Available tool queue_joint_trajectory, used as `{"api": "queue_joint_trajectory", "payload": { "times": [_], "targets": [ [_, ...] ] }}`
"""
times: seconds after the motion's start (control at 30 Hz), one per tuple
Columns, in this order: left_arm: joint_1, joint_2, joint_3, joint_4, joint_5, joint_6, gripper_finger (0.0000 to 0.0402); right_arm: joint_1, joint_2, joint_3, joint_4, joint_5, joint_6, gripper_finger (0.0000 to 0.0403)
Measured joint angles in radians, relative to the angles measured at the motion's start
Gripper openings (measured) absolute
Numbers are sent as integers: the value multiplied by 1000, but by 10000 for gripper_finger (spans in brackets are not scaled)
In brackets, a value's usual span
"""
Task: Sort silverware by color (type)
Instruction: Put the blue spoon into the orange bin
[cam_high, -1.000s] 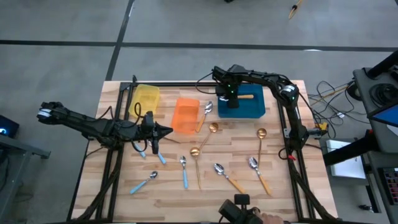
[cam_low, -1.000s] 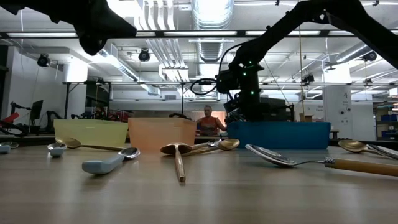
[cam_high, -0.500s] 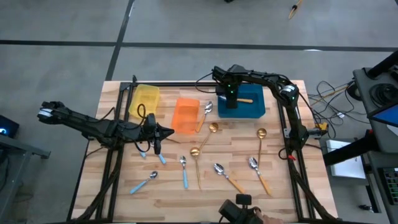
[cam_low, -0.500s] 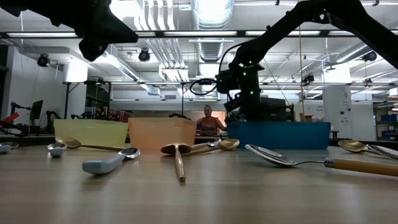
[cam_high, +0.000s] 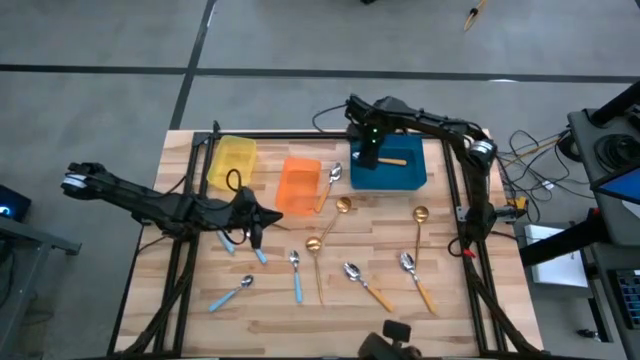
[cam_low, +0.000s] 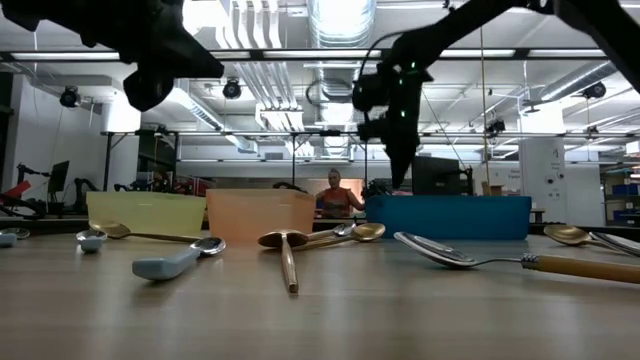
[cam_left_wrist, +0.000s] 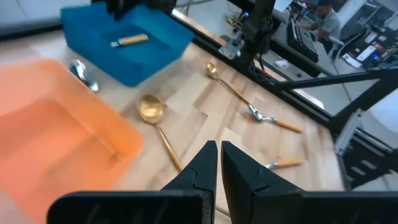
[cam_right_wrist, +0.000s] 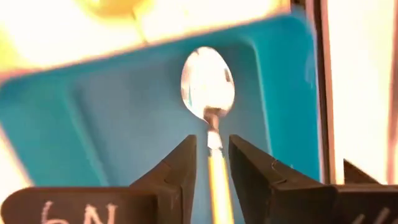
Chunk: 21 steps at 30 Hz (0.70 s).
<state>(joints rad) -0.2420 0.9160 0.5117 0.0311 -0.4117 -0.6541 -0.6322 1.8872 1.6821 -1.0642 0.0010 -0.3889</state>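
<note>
My right gripper hangs open above the blue bin, fingers pointing down. An orange-handled spoon lies on the bin's floor below the gap between the fingers, apart from them. My left gripper is shut on nothing and hovers over the table's left middle. Lying flat on the table are blue-handled spoons, gold spoons and orange-handled spoons.
A yellow bin and an orange bin stand left of the blue one at the table's far side. Another spoon lies between the orange and blue bins. A person shows far behind the table.
My right gripper has risen straight up out of the blue bin and now hangs just above its rim, with the orange-handled spoon left lying inside. My left gripper has rolled a little about its own axis.
</note>
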Motion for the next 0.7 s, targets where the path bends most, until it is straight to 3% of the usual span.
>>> {"api": "queue_joint_trajectory", "payload": {
  "times": [0.2, 0.53, 0.7],
  "targets": [
    [-2, 53, 0, 3, 36, -109, 4, 68, -106, -2, 120, -108, 30, 69],
    [-51, 125, 0, 58, 86, -245, 4, 252, -193, -7, 323, -115, 9, 68],
    [-80, 142, 0, 57, 85, -289, 4, 342, -195, -79, 477, -147, 11, 68]
  ]
}}
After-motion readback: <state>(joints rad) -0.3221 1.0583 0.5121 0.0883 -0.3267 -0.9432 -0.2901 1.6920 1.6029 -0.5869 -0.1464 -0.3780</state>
